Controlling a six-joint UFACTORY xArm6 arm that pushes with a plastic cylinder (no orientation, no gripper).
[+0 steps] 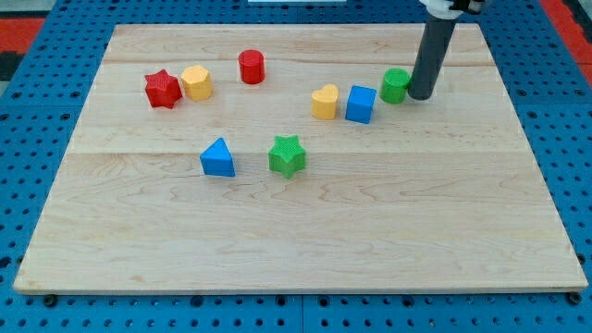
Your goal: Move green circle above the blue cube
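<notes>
Green circle [396, 85] sits touching your tip [420, 94] on its left, just right of the blue cube [361, 104]; there are no fingers whose state could be told

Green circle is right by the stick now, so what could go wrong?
1. My tip sits at the view's right of the green circle. A push toward the left could knock it into the blue cube, not above it.
2. The blue cube is close to the yellow heart, so a bump might shift both.
</notes>
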